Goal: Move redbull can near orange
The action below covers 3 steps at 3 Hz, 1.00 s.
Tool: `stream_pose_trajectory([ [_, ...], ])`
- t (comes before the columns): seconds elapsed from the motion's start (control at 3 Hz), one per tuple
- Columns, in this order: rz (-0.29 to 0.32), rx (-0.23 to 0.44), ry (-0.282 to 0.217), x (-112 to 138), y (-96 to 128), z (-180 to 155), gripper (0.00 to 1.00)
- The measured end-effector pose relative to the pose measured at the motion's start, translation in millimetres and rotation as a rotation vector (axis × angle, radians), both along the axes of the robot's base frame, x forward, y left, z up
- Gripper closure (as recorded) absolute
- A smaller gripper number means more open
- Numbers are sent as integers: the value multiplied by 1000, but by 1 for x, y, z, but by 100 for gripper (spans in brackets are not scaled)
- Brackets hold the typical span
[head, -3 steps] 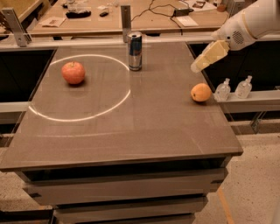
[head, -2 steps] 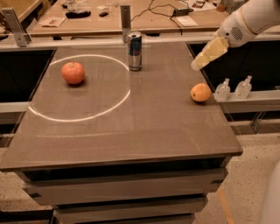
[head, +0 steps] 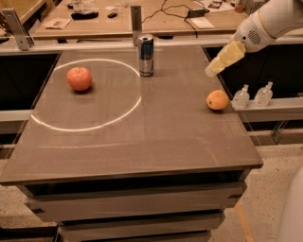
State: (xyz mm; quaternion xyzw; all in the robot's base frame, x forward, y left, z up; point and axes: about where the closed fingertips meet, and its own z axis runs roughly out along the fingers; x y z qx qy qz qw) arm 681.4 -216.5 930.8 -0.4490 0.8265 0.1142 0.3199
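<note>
The redbull can (head: 146,55) stands upright at the back middle of the grey table (head: 142,137), blue and silver with a silver top. The orange (head: 218,99) lies near the table's right edge, well to the right and nearer than the can. My gripper (head: 212,71) hangs above the table's back right, on a white arm that comes in from the upper right. It is above and a little behind the orange, and far to the right of the can. It holds nothing that I can see.
A reddish apple (head: 79,78) sits at the left inside a bright ring of light (head: 85,97). Two small clear bottles (head: 241,97) stand on a ledge just right of the table. A cluttered desk (head: 142,14) lies behind.
The gripper has barely moved. The can, orange and apple have not moved.
</note>
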Motion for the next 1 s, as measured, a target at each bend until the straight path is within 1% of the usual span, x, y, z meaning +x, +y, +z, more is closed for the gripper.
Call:
stream_pose_trajectory([
  [0.33,-6,76,-10,15,20,-2,0],
  [0.67,20,132,-74,33,47,2,0],
  [1.0,6,175,-174,47,62,8,0],
])
